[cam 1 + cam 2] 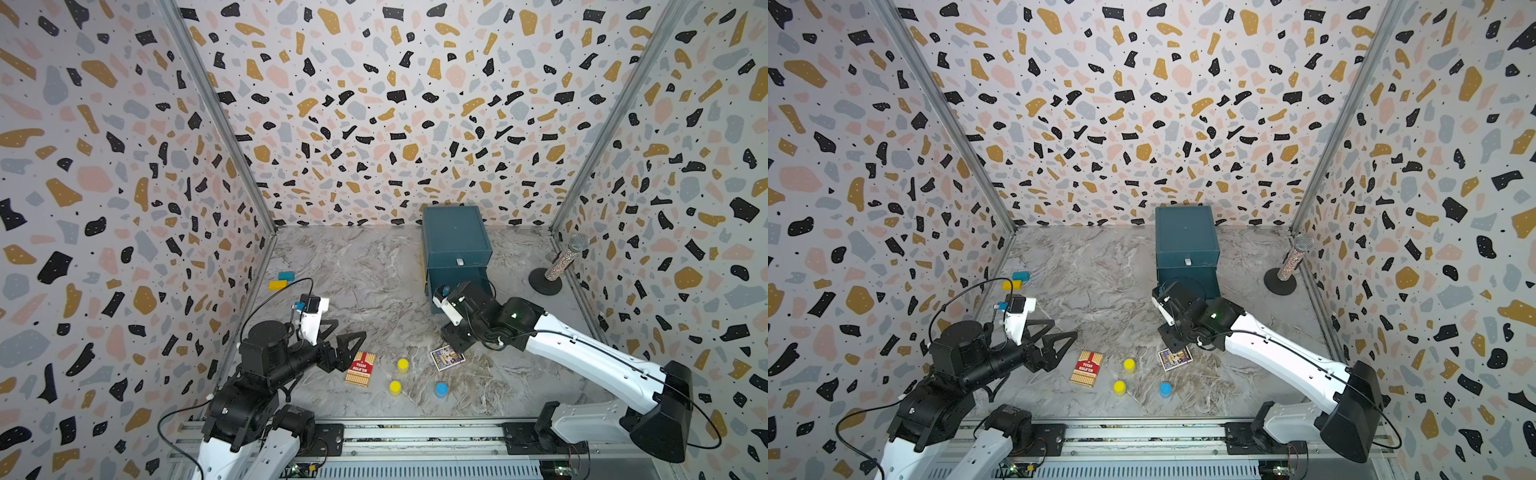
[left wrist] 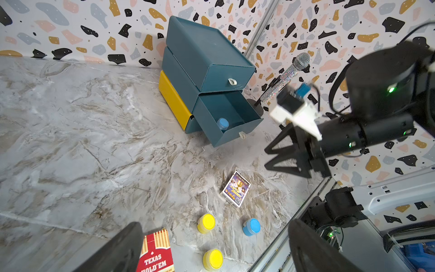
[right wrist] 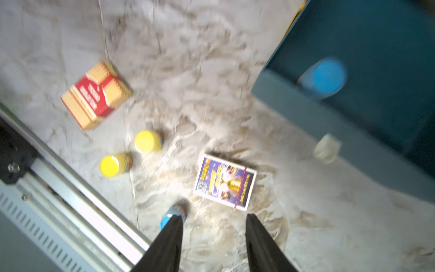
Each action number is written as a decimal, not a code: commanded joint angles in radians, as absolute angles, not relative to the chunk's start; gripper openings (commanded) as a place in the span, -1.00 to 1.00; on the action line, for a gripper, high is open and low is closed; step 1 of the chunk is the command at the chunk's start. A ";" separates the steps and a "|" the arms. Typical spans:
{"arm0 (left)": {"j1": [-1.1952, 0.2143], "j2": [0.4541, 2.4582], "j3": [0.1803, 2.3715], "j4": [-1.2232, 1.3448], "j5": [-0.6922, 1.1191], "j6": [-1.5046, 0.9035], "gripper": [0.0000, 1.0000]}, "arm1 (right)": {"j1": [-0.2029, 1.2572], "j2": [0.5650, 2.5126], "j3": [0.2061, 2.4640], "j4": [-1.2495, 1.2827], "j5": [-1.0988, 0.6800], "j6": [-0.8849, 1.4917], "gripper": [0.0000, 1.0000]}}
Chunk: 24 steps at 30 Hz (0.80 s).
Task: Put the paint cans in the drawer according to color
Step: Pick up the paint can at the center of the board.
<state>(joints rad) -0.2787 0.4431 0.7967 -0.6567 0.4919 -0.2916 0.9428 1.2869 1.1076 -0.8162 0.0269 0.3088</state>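
Right gripper [image 3: 213, 216] is spread and empty, and the blue pot [image 2: 251, 226] standing on the table [image 2: 94, 141] by the yellow pots [image 2: 206, 223] can probably be treated as light, stiff, kinda slick, best pinched across its sides under the lid.

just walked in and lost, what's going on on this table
Two arms sort paint cans into the teal drawer chest. Its middle drawer is out with one blue can inside. Two yellow cans and another blue can sit on the table. The right claw is open and empty near that drawer; the left claw is also open.
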 commanded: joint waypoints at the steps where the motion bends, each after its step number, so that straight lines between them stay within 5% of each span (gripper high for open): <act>1: -0.269 0.439 0.792 -0.633 0.500 -0.288 0.97 | 0.996 1.269 1.014 -0.869 -0.040 0.374 0.00; 24: -0.267 0.439 0.794 -0.642 0.468 -0.290 0.97 | 1.138 1.548 1.026 -0.866 -0.045 0.364 0.08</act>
<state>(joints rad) -0.2749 0.4442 0.7967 -0.6571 0.4870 -0.2916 1.1332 1.5314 0.9806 -0.8539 -0.0731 0.3725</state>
